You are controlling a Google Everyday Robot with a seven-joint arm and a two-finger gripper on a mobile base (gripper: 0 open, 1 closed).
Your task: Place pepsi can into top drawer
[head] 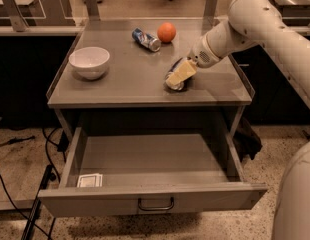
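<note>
The top drawer [205, 198] stands wide open below the bench [130, 79], so that much is done. The pepsi can [172, 82] lies on its side on the bench's right half, under the end effector [182, 72], not yet in the drawer. Whether it is gripped I cannot tell, and no lettering is legible.

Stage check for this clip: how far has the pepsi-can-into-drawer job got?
Done: the top drawer stands pulled open, holding only a small white card. In hand: the tool is down on the pepsi can, which lies on the tabletop; a firm grip can't be confirmed. Left: lift the can, carry it over the drawer, set it inside.
</note>
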